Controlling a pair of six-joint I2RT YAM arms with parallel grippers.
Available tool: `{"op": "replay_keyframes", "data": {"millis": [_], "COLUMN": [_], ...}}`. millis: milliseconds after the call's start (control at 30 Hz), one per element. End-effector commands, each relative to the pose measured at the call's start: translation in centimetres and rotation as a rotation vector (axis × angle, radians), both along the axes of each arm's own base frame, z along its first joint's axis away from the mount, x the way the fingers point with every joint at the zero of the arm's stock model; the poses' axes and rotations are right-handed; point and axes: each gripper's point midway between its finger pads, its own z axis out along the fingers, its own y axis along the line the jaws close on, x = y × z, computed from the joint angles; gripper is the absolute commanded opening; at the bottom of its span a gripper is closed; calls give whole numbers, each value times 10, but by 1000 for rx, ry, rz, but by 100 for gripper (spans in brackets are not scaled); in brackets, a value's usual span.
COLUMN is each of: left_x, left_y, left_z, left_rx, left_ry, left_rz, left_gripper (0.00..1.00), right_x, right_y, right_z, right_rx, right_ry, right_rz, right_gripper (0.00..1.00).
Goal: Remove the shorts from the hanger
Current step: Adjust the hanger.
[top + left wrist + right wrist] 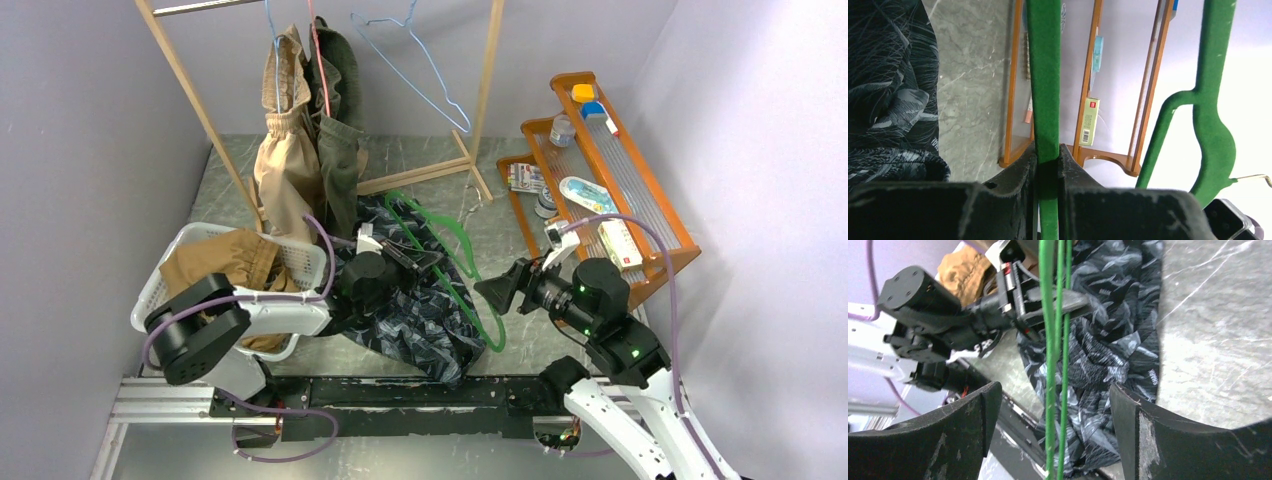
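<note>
Left hand (1048,167) is clamping shut on one bar of the green hanger (1044,75), holding it over the table (490,225). Right hand (1053,390) is standing open, fingers spread either side of the hanger's thin bars, not touching them. Dark patterned shorts (425,330) are lying crumpled under the hanger, mostly on its left-arm side; whether any cloth is looped over a bar cannot be told. The hanger's long axis is running diagonally, far end toward the wooden rack (199,110), near end at the right hand. Beige shorts (285,170) and olive shorts (340,175) are hanging beyond the far end; tan shorts (215,262) are sitting in the basket (300,258) past the left hand. Bare table is lying between hanger and orange shelf (620,170): likely the freest exit.
</note>
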Motion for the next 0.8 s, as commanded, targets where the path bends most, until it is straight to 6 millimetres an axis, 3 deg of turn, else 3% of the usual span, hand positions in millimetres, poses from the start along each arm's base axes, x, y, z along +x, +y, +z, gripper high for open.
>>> {"op": "replay_keyframes", "data": {"millis": [0,300,567,633,767], "left_x": [13,27,31,32,29], "left_y": [-10,-13,-15,-14,-19], "left_z": [37,49,44,47,49], "left_rx": [-216,-333,-385,-395,-399], "left_ry": [3,47,90,69,38], "left_rz": [26,66,71,74,42], "left_gripper": [7,7,7,7,7], "right_x": [-22,-28,-27,-25,-17], "right_y": [8,-3,-7,-9,-11], "right_z": [-6,-20,-10,-8,6], "right_rx": [-10,-121,-126,-137,-117], "right_ry": [28,105,53,39,-28], "right_rz": [118,117,108,98,64], "right_gripper": [80,68,43,33,1]}}
